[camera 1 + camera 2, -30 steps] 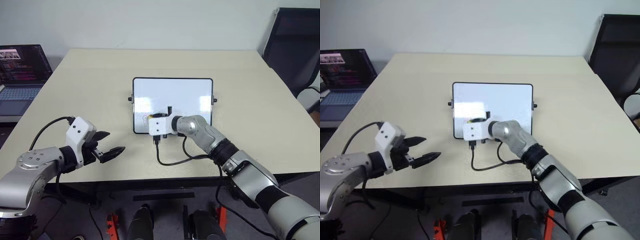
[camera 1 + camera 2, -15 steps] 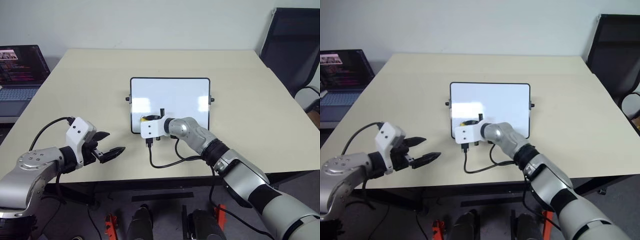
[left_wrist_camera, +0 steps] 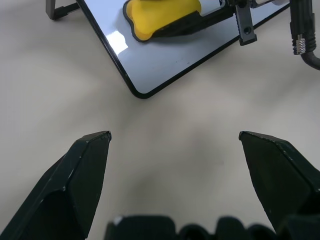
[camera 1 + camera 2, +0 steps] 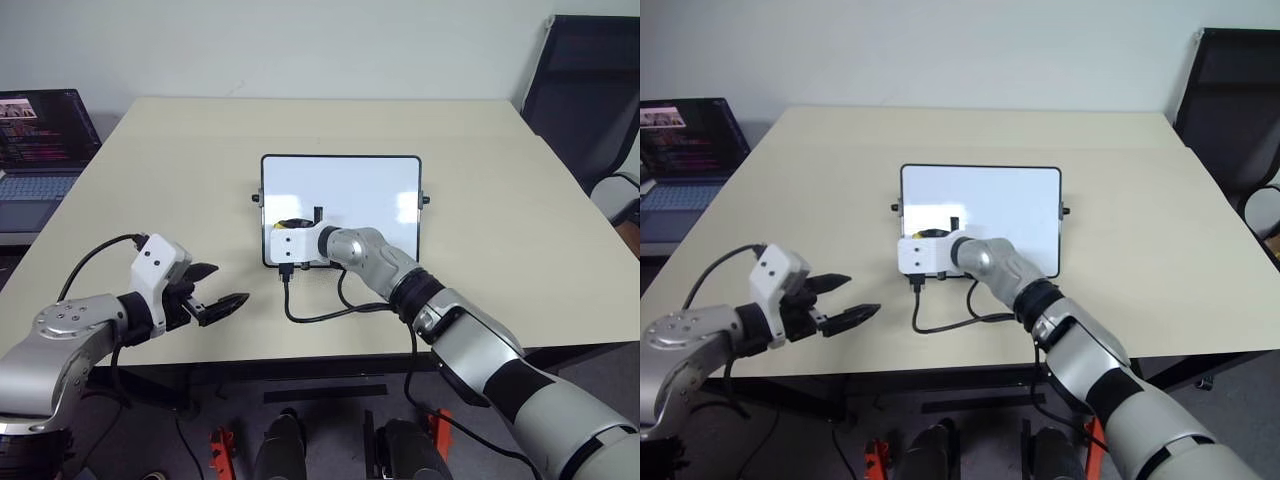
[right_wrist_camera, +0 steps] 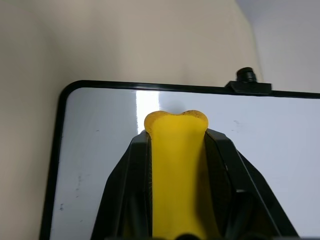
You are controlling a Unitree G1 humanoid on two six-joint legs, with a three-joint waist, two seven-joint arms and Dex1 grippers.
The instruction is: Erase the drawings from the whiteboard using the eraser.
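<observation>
**Eraser swept left along the board's near edge**

The right gripper (image 5: pixel 177 175), clamped on the yellow eraser (image 5: pixel 176 165), had slid left to the whiteboard's (image 4: pixel 350 185) near-left corner; the wiped strip looked clean, drawings indiscernible. The left gripper (image 4: pixel 218 290) hung open over the table (image 4: pixel 150 150), left of the board.

Bare table (image 4: pixel 180 160) left, right and far of whiteboard (image 4: pixel 350 185): open passage. Right gripper (image 4: pixel 292 224) with eraser (image 3: pixel 162 17) occupies board's near-left corner; its arm and black cable (image 4: pixel 315 315) cross near edge. Left gripper (image 4: pixel 222 290) hovers near-left, apart from board. Laptop (image 4: pixel 40 140) beyond far-left edge, chair (image 4: pixel 590 90) far right.
</observation>
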